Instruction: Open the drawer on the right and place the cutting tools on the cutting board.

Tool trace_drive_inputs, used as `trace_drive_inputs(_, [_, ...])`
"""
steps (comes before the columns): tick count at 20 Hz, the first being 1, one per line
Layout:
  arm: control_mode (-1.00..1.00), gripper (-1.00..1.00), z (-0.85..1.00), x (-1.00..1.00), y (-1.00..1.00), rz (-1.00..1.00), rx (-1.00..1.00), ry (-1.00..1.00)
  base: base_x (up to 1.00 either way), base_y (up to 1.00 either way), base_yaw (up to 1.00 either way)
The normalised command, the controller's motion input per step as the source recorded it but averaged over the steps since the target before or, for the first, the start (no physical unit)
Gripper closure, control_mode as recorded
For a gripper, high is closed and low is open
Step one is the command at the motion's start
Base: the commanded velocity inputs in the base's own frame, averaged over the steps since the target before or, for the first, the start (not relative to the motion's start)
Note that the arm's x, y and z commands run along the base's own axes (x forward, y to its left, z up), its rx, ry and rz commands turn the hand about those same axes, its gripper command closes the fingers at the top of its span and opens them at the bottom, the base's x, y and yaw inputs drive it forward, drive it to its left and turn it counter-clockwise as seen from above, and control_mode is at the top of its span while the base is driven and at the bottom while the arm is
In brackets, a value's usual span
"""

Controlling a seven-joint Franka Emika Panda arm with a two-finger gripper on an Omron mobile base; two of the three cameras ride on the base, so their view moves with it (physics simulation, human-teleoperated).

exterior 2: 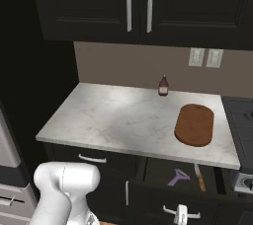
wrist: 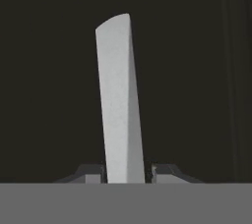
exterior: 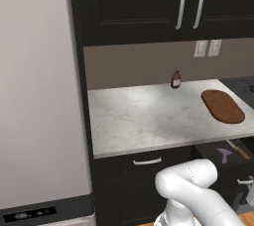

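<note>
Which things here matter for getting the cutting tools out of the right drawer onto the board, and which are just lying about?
For the job: drawer, pulled open; cutting tools lying inside it; cutting board on the counter; gripper at the drawer handle.
Just there: small dark red bottle.

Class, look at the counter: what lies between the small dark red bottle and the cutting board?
Nothing: bare marble counter separates the bottle from the cutting board, seen in both base views.

Matt wooden cutting board [exterior 2: 194, 125], marble counter [exterior 2: 113, 120]
</note>
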Motion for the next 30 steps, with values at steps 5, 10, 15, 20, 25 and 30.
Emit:
trace_drive_inputs(5, [-1.0, -1.0, 0.01, -0.02, 0.0, 0.03, 0.0, 0.0, 0.0, 0.0, 0.0])
trace_drive_inputs(10, [-1.0, -1.0, 0.13, -0.21, 0.0, 0.05, 0.0, 0.0, 0.0, 0.0, 0.0])
trace_drive_inputs(15, [-1.0, -1.0, 0.32, -0.32, 0.0, 0.01, -0.02, 0.0, 0.0, 0.0, 0.0])
trace_drive_inputs(20, [-1.0, -1.0, 0.45, -0.14, 0.0, 0.0, -0.06, 0.0, 0.0, 0.0, 0.0])
trace_drive_inputs(25, [-1.0, -1.0, 0.6, -0.01, 0.01, 0.0, -0.06, 0.05, 0.0, 0.0, 0.0])
trace_drive_inputs(30, [-1.0, -1.0, 0.52, -0.04, 0.0, 0.0, -0.06, 0.13, 0.0, 0.0, 0.0])
